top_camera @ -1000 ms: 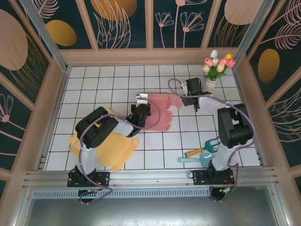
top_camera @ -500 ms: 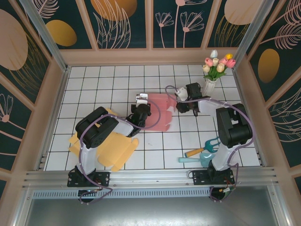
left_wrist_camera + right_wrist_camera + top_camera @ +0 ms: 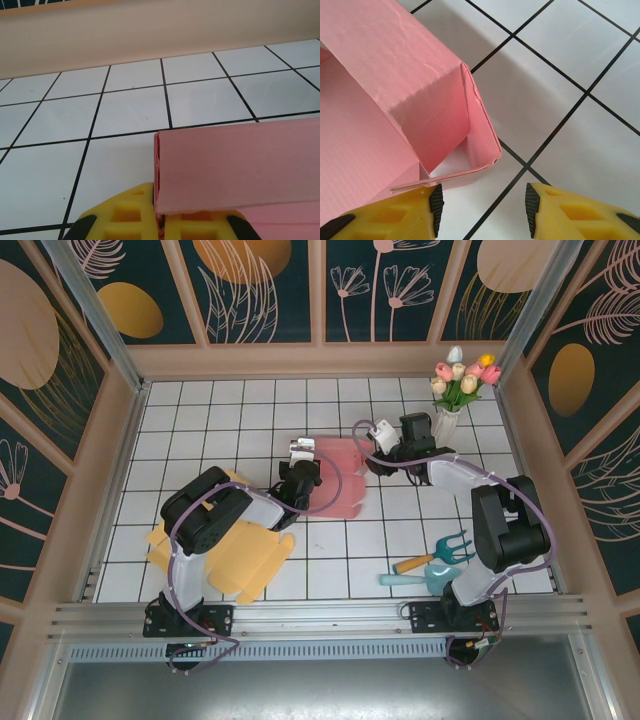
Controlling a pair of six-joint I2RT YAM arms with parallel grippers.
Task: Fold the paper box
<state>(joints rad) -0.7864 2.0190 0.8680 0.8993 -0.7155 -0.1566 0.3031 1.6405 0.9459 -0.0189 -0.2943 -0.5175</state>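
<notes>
My left tool is pressed together on the pink paper box, which lies partly folded on the white tiled worktop, about midway between the left and right edges and somewhat nearer the far edge than the near one. In the left wrist view, my left tool has its yellow fingers closed on the end of one upright pink wall, and the box runs off to the right, with bare tiles and the enclosure's beige wall beyond it. My right tool is at the box's opposite end, spread. In the right wrist view, my right tool has a clear gap of tile between its two yellow fingers. One finger sits just beside the low curled flap at the box corner, though I cannot tell whether it touches it, and the other stands clear over bare tile. A flat yellow cardboard sheet lies near the near left corner under my left arm. A vase of tulips stands at the far right corner. A toy garden fork and trowel lie near the near right corner.
</notes>
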